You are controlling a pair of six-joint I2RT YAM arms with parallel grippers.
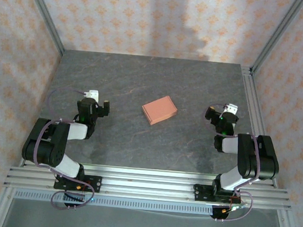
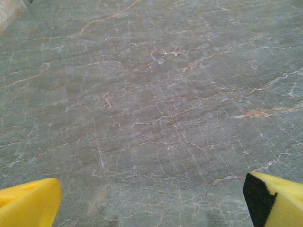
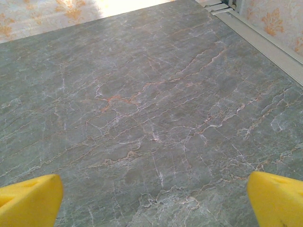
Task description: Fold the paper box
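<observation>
Yellow fingers [image 2: 28,205] spread wide; closed paper box [image 1: 159,110] lies untouched.

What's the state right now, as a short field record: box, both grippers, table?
paper box: salmon-orange, small rectangular box shape, lying at an angle near the middle of the table
left gripper: open, nothing between its fingers, left of the box
right gripper: open, nothing between its fingers, right of the box
contact: box untouched, both grippers well apart from it
table: grey veined surface
</observation>
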